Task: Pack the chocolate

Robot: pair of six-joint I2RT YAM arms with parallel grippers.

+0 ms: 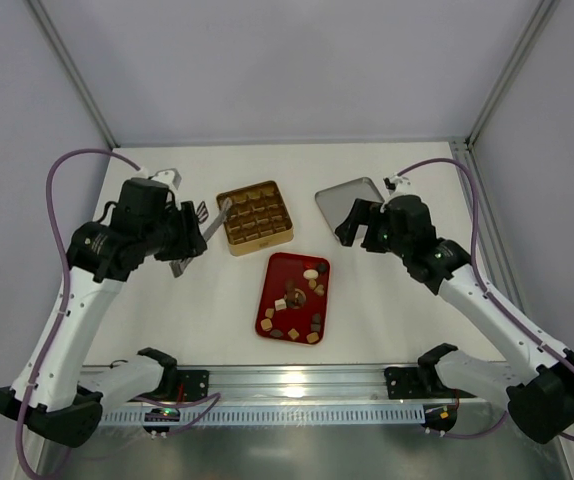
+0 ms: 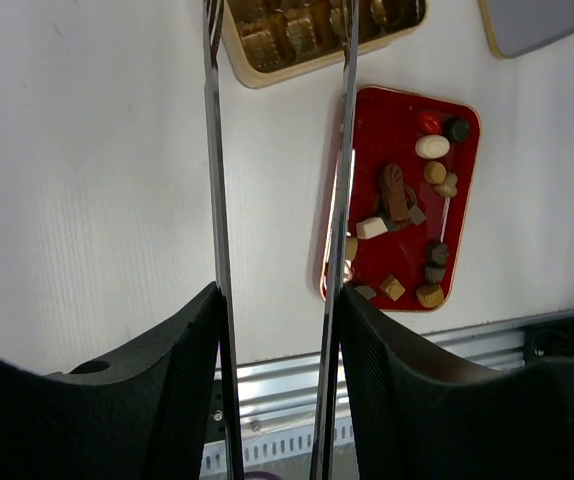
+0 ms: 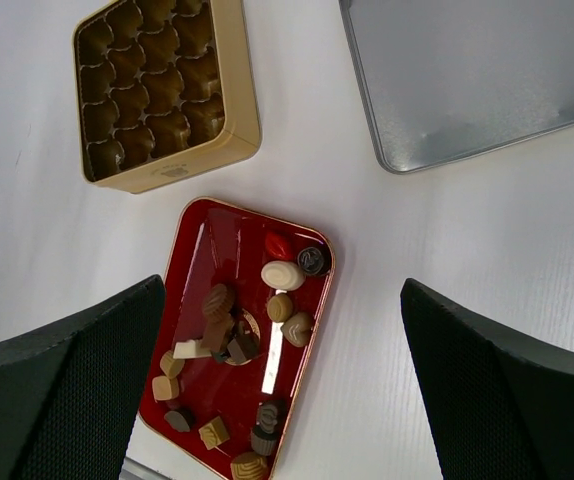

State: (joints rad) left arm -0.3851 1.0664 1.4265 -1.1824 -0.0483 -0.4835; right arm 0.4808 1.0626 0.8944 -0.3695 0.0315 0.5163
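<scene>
Several pieces of chocolate (image 1: pixel 297 297) (image 2: pixel 408 200) (image 3: pixel 237 330), dark brown, tan and cream, lie loose in a red tray (image 1: pixel 285 268) (image 2: pixel 387 120) (image 3: pixel 207 240) at mid-table. My left gripper (image 1: pixel 189 245) (image 2: pixel 279 300) is shut on a pair of long metal tongs (image 1: pixel 210 228) (image 2: pixel 215 150). The tong blades stand apart and reach toward the left side of the gold box (image 1: pixel 255 215) (image 2: pixel 307 30) (image 3: pixel 157 90). I see no piece between the blades. My right gripper (image 1: pixel 352 222) (image 3: pixel 282 288) hangs open and empty near the silver lid.
The gold box with its grid of compartments stands behind the tray. A silver lid (image 1: pixel 349 200) (image 3: pixel 477 70) (image 2: pixel 537 20) lies to its right, partly under the right arm. A metal rail (image 1: pixel 287 380) runs along the near table edge.
</scene>
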